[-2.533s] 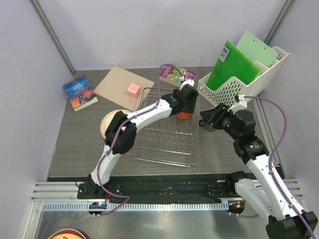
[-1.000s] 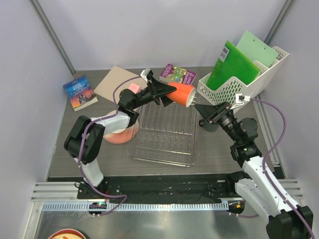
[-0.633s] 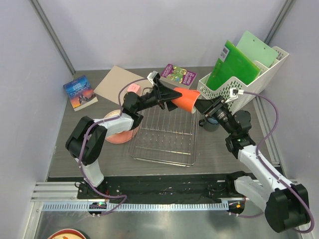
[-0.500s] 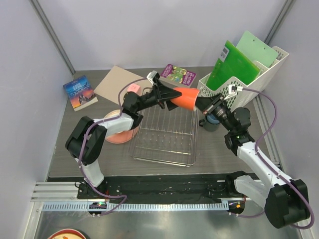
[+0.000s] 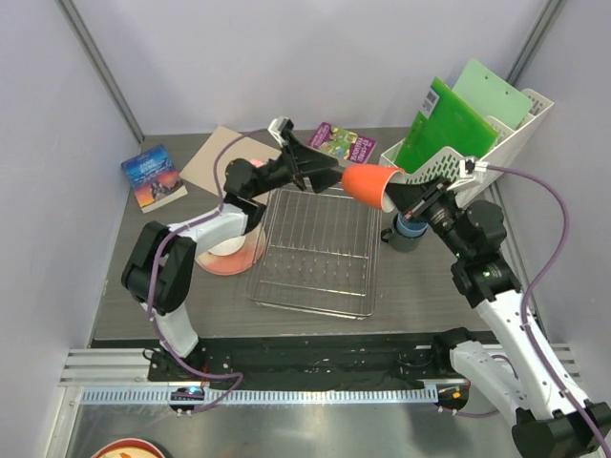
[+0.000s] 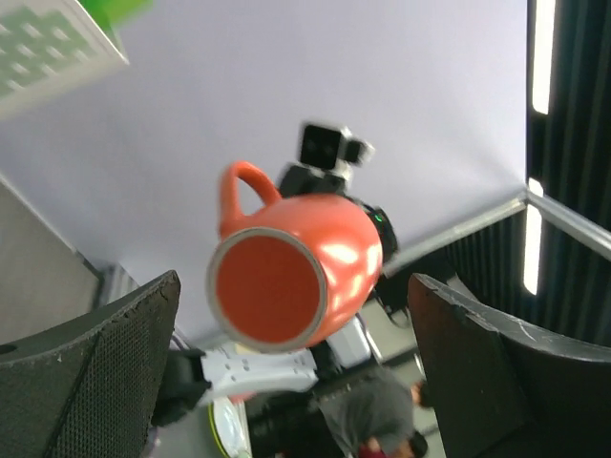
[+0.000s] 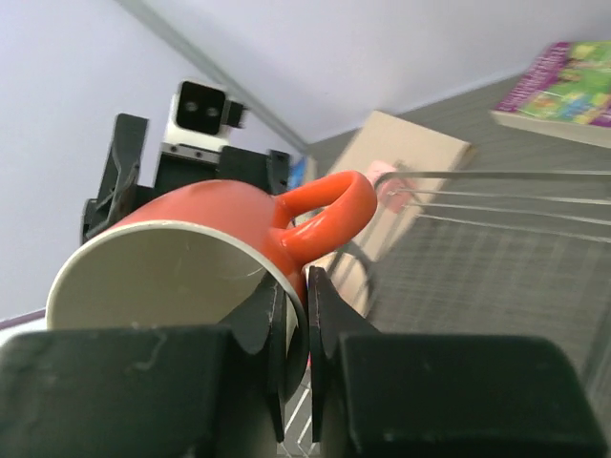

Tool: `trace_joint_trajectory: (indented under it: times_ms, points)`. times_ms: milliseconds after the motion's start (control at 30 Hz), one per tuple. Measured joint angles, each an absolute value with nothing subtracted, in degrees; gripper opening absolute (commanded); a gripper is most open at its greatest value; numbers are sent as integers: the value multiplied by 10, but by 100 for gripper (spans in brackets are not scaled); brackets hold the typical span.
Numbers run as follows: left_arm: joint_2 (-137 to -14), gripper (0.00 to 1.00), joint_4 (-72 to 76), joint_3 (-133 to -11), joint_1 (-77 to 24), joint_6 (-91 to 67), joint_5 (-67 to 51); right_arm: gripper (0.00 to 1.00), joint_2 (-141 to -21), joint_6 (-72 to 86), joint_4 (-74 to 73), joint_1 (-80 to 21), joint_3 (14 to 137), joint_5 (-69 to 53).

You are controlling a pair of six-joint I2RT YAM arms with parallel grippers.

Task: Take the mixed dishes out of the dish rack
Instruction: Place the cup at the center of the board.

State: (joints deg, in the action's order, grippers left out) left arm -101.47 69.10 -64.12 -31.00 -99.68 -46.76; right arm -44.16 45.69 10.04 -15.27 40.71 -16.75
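Currently, the orange mug [image 5: 368, 184] is held in the air above the far right corner of the dish rack [image 5: 315, 258]. It is tipped on its side, with its base turned toward the left arm and its mouth toward the right arm. The right end effector [image 7: 296, 286] is clenched on the mug's rim just beside the handle, one finger inside the mouth and one outside, as is seen in the right wrist view. The left end effector [image 6: 291, 286] is released: its fingers [image 6: 105, 353] are spread wide on either side of the mug's base and are kept apart from it. The rack is set on the desk [image 5: 143, 286]. A pink plate [image 5: 239, 263] is laid on the desk just left of the rack, partly hidden by the left arm. A dark grey mug [image 5: 401, 240] is stood just right of the rack, under the right arm, with a light blue cup [image 5: 412, 227] seen at its mouth.
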Motion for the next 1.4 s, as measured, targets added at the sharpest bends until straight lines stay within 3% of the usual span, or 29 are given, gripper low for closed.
trace_joint_trajectory:
  times_ms: [233,400,600,933,1200,1400]
  points:
    - [-991,100,500,-642,-224,-900,-383,1,-444,369,-215,-153,585,65]
    - [-925,100,297,-618,-225,-798,-312,1,-494,340,-377,-151,655,246]
    - [-811,100,44,-627,-230,-706,-186,1,-565,362,-540,-150,716,351]
    - [-735,100,-199,-646,-230,-698,-15,1,-552,416,-648,-145,714,398]
    - [-726,100,-275,-626,-232,-699,3,1,-580,450,-624,-117,618,369]
    - [-670,100,-301,-603,-232,-693,34,1,-601,457,-576,-31,569,307]
